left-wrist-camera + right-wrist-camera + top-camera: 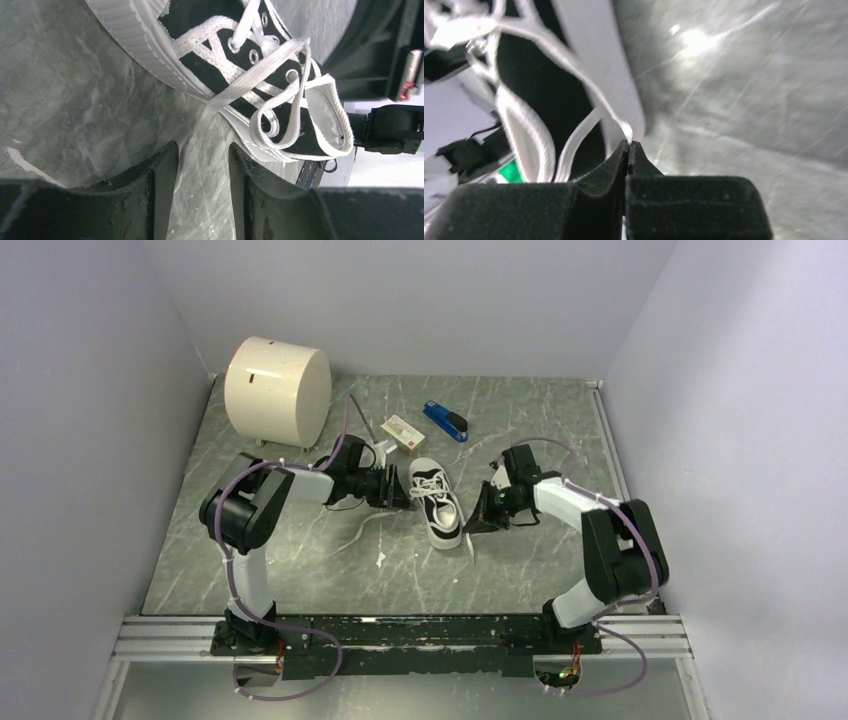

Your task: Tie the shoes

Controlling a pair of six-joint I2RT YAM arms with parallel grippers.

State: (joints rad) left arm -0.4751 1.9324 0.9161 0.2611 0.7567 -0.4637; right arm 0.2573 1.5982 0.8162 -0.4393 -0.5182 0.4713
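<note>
**Two pincers flanking a small sneaker**

The right gripper (628, 145) is pinching a white lace (623, 129) between fully closed fingers. It is just beside the black-and-white canvas sneaker (437, 502), which is lying mid-table on the grey marbled tabletop (300, 570). The left gripper (202, 155) is standing partly open, with a second lace strand (225, 95) running loose between its fingers. Farther back, a blue stapler (445, 422) and a small white-and-tan box (400, 430) are sitting.

Nothing legible in any view.
The small box (401, 431), upper centre of the overhead view, bears a printed face too small to make out; the blue stapler (445, 421) beside it likewise.
</note>
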